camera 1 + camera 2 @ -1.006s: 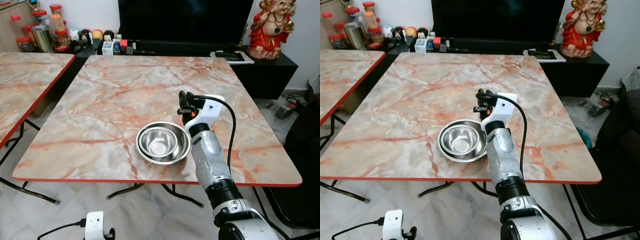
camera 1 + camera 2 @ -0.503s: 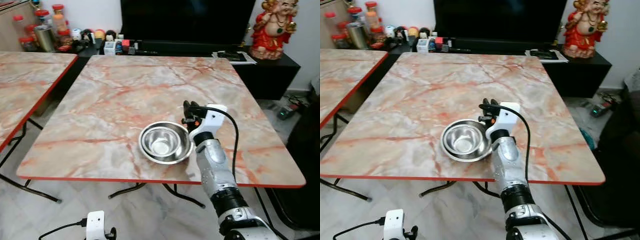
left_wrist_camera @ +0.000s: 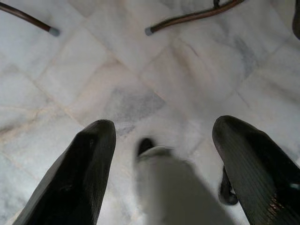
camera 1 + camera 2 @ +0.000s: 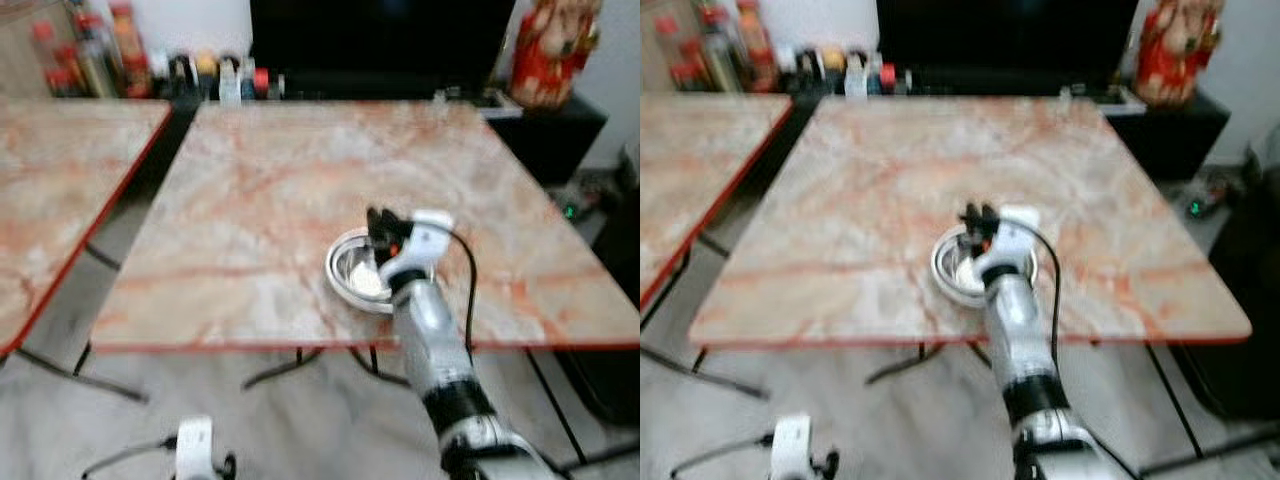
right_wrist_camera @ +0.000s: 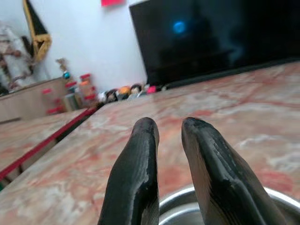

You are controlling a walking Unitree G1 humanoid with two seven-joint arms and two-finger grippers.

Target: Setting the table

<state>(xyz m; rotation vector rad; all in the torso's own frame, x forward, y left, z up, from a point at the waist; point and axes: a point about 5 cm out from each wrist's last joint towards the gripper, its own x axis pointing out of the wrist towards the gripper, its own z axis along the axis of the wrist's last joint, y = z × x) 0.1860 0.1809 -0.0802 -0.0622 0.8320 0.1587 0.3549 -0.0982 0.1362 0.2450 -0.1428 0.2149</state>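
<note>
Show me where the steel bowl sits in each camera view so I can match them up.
Left eye view: bowl near the table's front edge, right of centre, just behind the right end effector.
Right eye view: bowl near the front edge, centre.
Left wrist view: floor tiles, no bowl.
Right wrist view: bowl rim under the fingers.
Shared landmark: the dark TV.

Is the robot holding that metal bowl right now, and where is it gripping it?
No. The right gripper hangs above the bowl with nothing between its nearly closed fingers.
</note>
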